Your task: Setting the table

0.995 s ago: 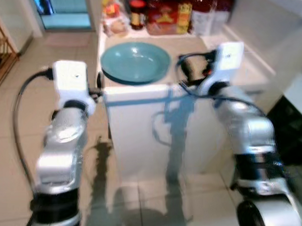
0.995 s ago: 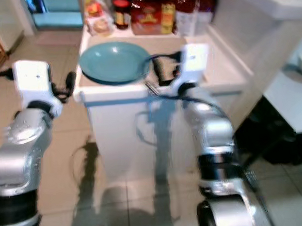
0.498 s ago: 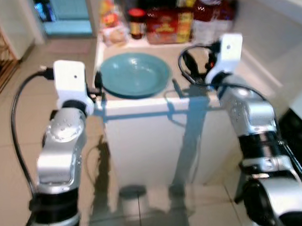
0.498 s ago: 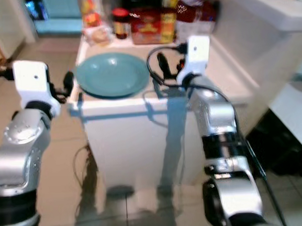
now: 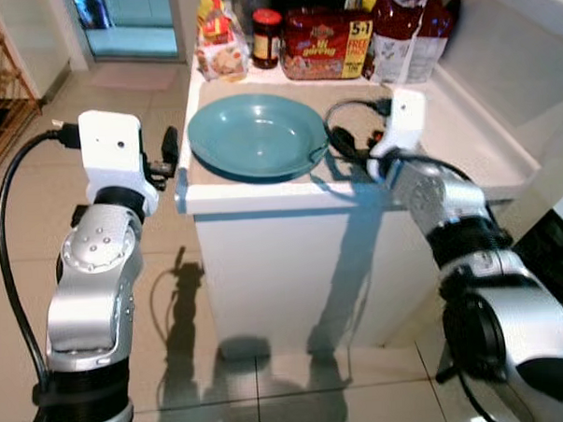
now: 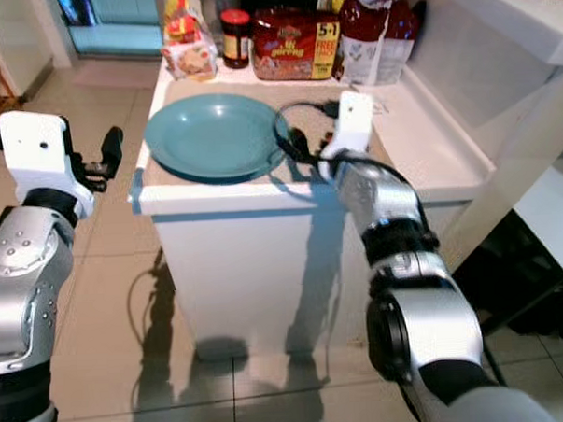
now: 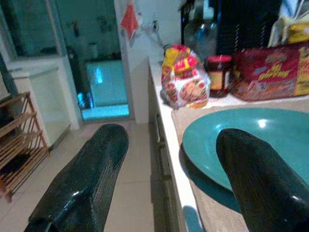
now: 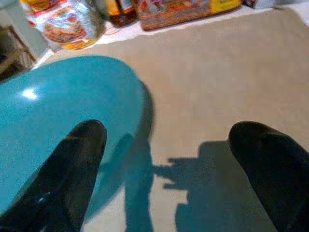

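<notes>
Right gripper [image 8: 166, 169] advanced beside plate [image 5: 257, 134], fingers spread

I see a plain teal plate [image 5: 257, 134] on a white bench [image 5: 293, 257] with a beige top. Both arms are silver with white wrist housings; the left claw [image 7: 169, 183] and right claw [image 8: 169, 169] have glossy black fingers. A red package [image 5: 323, 45] carries yellow print. The jar [image 5: 266, 38] has a red lid. The floor [image 5: 21, 241] is pale beige tile.
</notes>
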Robot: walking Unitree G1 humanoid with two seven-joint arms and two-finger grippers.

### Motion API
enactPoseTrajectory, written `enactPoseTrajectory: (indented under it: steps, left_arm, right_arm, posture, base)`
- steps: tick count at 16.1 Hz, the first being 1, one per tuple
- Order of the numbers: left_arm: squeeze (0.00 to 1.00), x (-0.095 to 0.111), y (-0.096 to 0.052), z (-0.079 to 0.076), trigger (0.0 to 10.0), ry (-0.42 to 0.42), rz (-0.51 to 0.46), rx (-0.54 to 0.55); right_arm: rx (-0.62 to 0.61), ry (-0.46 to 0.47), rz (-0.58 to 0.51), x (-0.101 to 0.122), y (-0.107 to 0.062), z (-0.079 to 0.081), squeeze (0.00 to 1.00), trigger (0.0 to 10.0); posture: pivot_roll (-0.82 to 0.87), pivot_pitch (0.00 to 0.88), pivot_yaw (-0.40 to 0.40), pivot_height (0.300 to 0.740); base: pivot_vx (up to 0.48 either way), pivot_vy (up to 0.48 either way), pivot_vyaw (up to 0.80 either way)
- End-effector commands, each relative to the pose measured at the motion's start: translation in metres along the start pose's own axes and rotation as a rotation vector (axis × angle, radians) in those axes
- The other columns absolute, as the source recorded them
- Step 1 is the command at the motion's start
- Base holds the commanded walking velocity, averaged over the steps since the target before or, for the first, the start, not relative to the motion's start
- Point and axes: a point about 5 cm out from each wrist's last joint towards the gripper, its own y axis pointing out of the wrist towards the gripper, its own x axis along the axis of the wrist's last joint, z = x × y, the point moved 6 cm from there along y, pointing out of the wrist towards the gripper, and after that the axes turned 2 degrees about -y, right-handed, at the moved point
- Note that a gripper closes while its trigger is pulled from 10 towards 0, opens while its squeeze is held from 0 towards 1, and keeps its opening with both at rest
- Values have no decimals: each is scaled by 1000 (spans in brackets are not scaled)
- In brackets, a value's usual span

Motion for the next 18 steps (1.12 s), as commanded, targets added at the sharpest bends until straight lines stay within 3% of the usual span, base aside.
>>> enactPoseTrajectory:
  steps: [1,2,3,7,16,17,18]
  left_arm:
    - [0,12,-6,-15,10000,-18,-47,-109]
    - [0,15,-8,-20,10000,-30,-56,-151]
    - [0,19,-17,-36,10000,-53,-64,-284]
    - [0,22,-21,-41,10000,-52,-67,-325]
    - [0,27,-37,-48,10000,-59,-51,-386]
    - [0,27,-39,-48,10000,-61,-44,-391]
    - [0,26,-40,-48,10000,-60,-41,-394]
  right_arm:
    - [0,79,-4,2,2,-2,0,10000]
    - [9,110,1,1,3,0,0,10000]
    - [14,196,21,-3,6,4,0,10000]
    - [29,346,42,-4,10,14,0,10000]
    - [65,416,86,-11,13,35,0,10000]
    - [84,421,91,-11,13,40,0,4471]
    - [98,429,92,-11,14,42,0,314]
  posture:
    - [81,18,-65,740]
    - [83,20,-64,740]
    - [87,26,-65,740]
    - [105,47,-78,740]
    - [137,95,-113,740]
    - [137,100,-115,740]
    - [136,103,-115,740]
  base:
    - [0,0,0]
    - [0,0,0]
    - [0,0,0]
    - [0,0,0]
    - [0,0,0]
    - [0,0,0]
    - [0,0,0]
